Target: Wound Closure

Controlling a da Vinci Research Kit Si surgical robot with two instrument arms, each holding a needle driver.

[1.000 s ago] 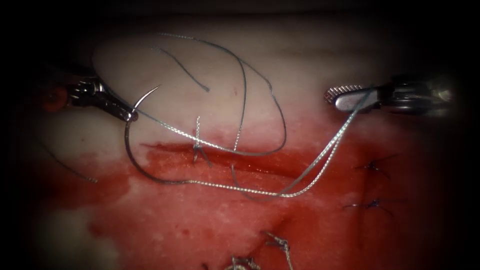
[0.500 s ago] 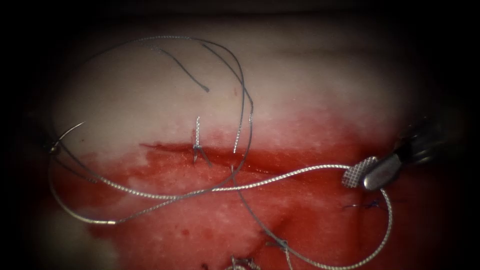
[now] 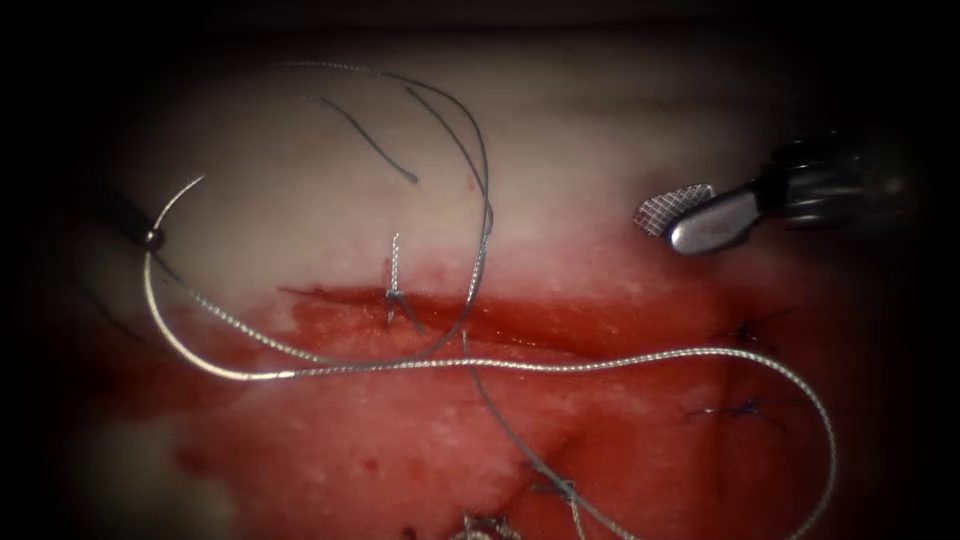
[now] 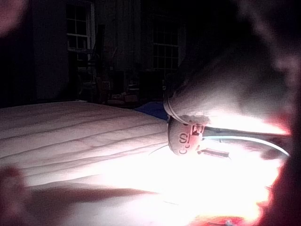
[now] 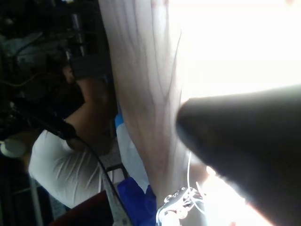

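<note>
Needle: free of the tissue, left of the cut, clamped near its pointed end by the left tool at 9 o'clock, arc running to 6 o'clock. Right tool, at 3 o'clock: jaws parted, holding nothing. Thread: loose across the cut toward 4 o'clock, nearer the right tool; thread loops and a stitch between the 2 tools

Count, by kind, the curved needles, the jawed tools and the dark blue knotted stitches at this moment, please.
Curved steel needle: 1, free of the tissue, left of the cut.
Steel jawed tools: 2; left tool grips the needle near its tip, right tool is open, empty.
Dark blue knotted stitches: 2.
Total: 5.
</note>
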